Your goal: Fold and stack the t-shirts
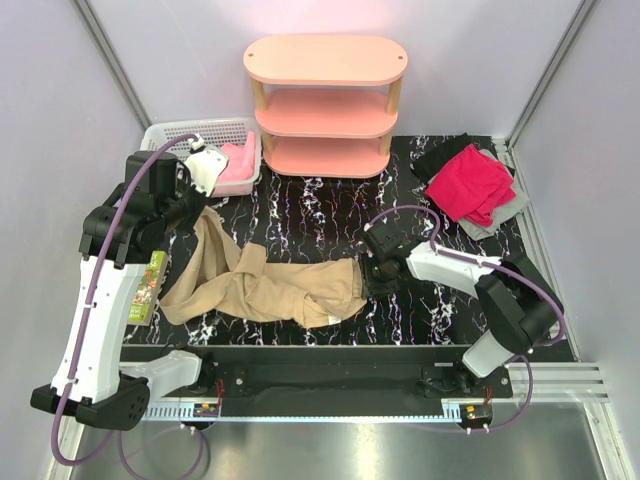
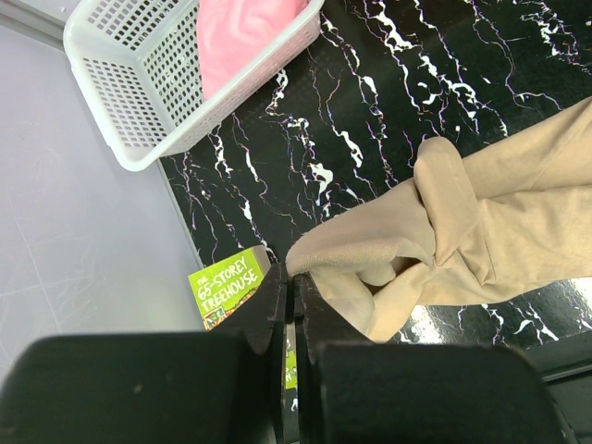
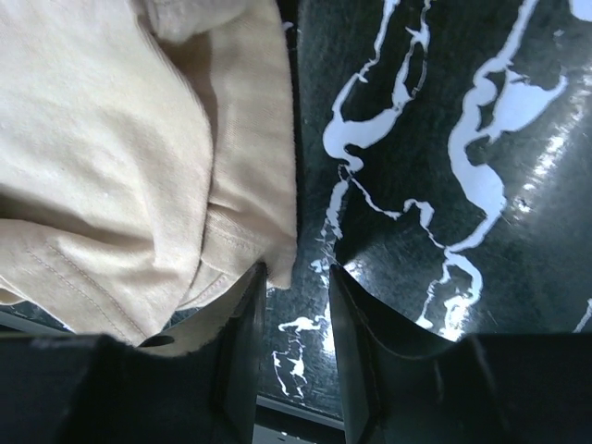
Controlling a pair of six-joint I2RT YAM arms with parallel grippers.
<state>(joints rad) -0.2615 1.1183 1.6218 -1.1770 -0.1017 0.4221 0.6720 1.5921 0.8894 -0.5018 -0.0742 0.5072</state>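
Left end effector (image 2: 291,276), clamped shut, is holding a fold of the tan t-shirt (image 1: 290,290) near the bench's (image 1: 330,215) left edge; right end effector (image 3: 296,276) is hanging half-open at its hem.

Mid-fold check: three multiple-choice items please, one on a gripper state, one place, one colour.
1. The left gripper is: A open; B shut on the tan t-shirt; C shut on nothing.
2. The light pink t-shirt lies: A in the white basket; B under the tan t-shirt; C in the left gripper.
3. The top t-shirt of the far-right pile is: A blue; B magenta-red; C green.
1 B: tan cloth is pinched in it. 2 A: pink cloth shows inside the basket walls. 3 B: magenta-red lies uppermost.
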